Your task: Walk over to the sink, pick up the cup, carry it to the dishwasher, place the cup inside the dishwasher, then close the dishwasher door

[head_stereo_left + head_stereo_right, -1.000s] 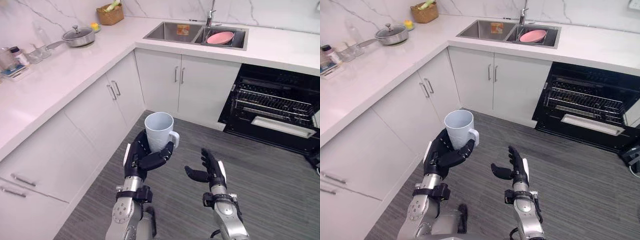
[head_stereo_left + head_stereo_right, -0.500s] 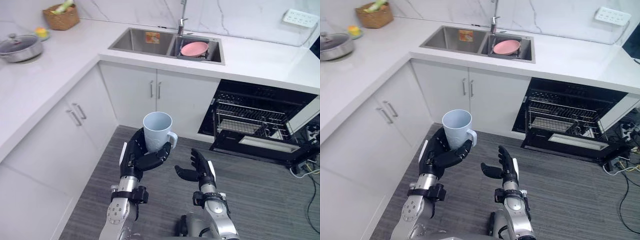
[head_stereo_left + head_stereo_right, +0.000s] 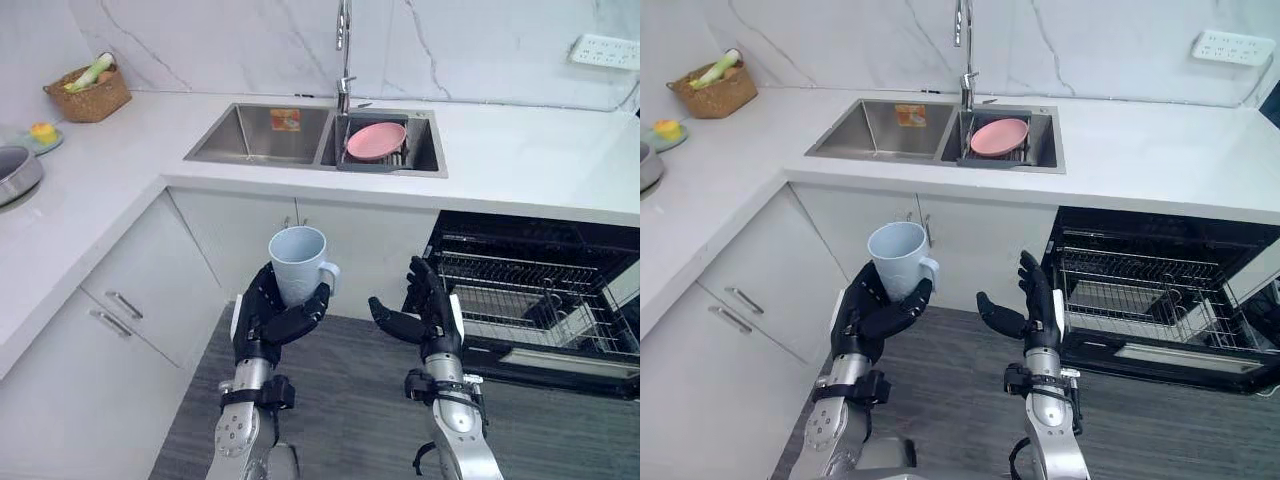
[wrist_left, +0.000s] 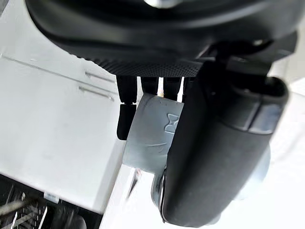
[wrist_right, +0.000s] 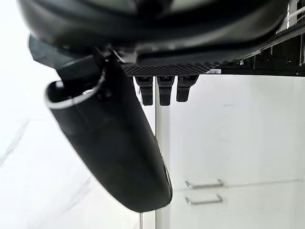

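A pale blue cup [image 3: 299,265] with a handle stands upright in my left hand [image 3: 262,322], whose fingers and thumb curl round its lower half; the left wrist view shows the cup [image 4: 152,138] between thumb and fingers. I hold it in the air in front of the white cabinets below the sink [image 3: 262,135]. My right hand [image 3: 428,312] is raised beside it, fingers relaxed and empty, in front of the dishwasher [image 3: 540,290]. The dishwasher stands open under the counter at the right, its wire rack [image 3: 1140,300] showing.
A pink plate [image 3: 376,141] lies in the sink's right basin below the tap [image 3: 343,40]. A wicker basket [image 3: 89,93] and a pan [image 3: 12,172] stand on the left counter. A wall socket [image 3: 604,50] is at the far right. Grey floor [image 3: 340,410] lies between cabinets and dishwasher.
The camera has swung right and nearer the sink counter: the sink and dishwasher now sit closer and more central. The cup stays held in my left hand; the right hand stays open.
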